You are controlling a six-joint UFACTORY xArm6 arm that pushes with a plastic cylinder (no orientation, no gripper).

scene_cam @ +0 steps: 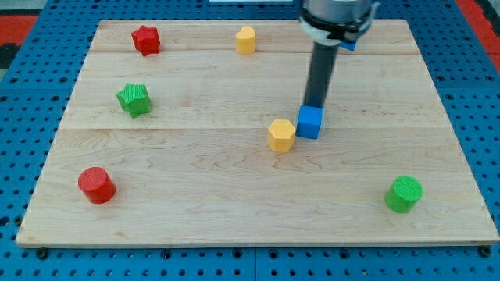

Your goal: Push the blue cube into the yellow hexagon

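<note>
The blue cube sits near the board's middle, just right of the yellow hexagon. The two look nearly touching or touching at their near corners. My rod comes down from the view's top, and my tip is right behind the blue cube, at its top edge in the view, seemingly against it.
A red star and a second yellow block lie near the top edge. A green star is at the left, a red cylinder at the lower left, a green cylinder at the lower right. The wooden board sits on a blue pegboard.
</note>
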